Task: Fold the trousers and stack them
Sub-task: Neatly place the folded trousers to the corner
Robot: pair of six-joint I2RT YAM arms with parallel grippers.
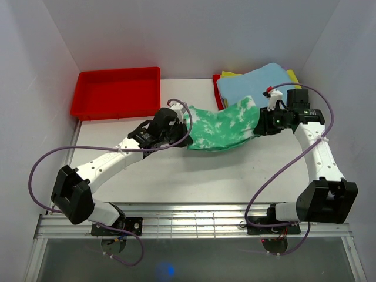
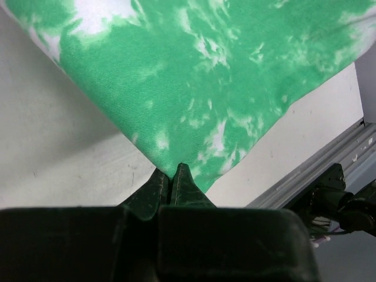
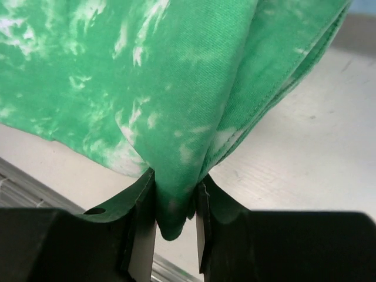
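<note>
open tabletop [image 1: 194,176] in front of the trousers [image 1: 220,126], red tray [image 1: 117,93] blocking far left, stacked cloths [image 1: 258,82] blocking far right

White all round here: a plain white back wall [image 1: 194,35] straight ahead, a plain white left wall [image 1: 29,88] and a plain white right wall [image 1: 352,76], boxing in a flat white tabletop [image 1: 194,176]. The light is soft and even, with only faint grey shadows on the surface. Along the near edge runs a ribbed silver metal rail [image 1: 194,218]. Below it there's a dark glossy grey strip [image 1: 59,258], with a small blue glow [image 1: 166,270] in it.
</note>
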